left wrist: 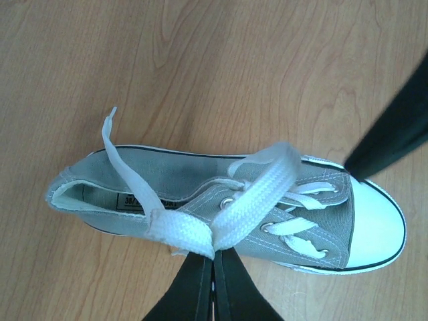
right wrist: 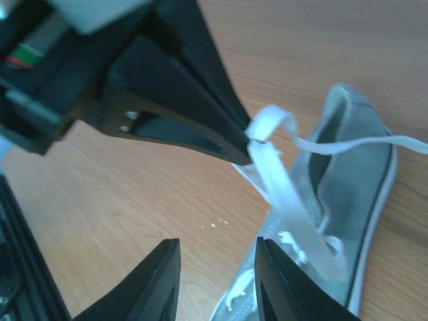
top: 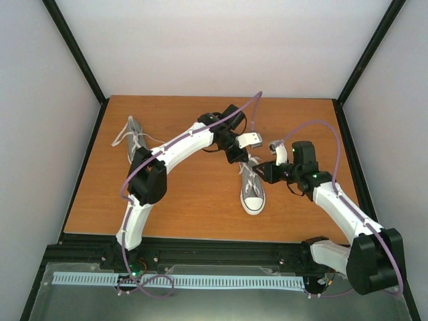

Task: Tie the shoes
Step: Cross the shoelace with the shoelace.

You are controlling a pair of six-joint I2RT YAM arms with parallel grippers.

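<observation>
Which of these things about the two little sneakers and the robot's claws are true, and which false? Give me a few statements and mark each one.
1. The left gripper is shut on a white lace of the middle shoe. True.
2. The right gripper grips a lace too. False: its jaws stand apart with nothing between them.
3. The two shoes touch each other. False: the far-left shoe lies well apart from the middle shoe.
4. The middle shoe's toe points toward the arms' bases. True.
5. The middle shoe is tied in a bow. False: its laces are loose, with no knot.
</observation>
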